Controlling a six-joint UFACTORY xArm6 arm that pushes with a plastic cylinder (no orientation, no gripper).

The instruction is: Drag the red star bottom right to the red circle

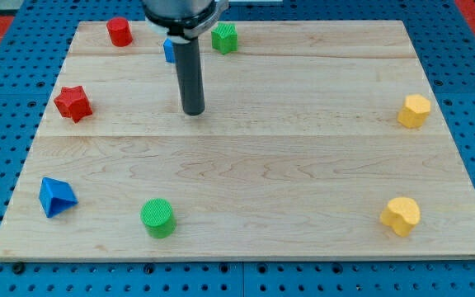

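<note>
The red star [72, 103] lies near the board's left edge, a little above mid-height. The red circle [119, 31], a short cylinder, stands at the top left of the board, above and to the right of the star. My tip [193, 112] rests on the board right of the star, about a quarter of the board's width away from it and well below the red circle. It touches no block.
A blue block [168, 50] is partly hidden behind the rod. A green block [224, 38] sits at top centre. A blue triangle [56, 198] and green circle [157, 218] lie at bottom left. Two yellow blocks [414, 110] [401, 216] are on the right.
</note>
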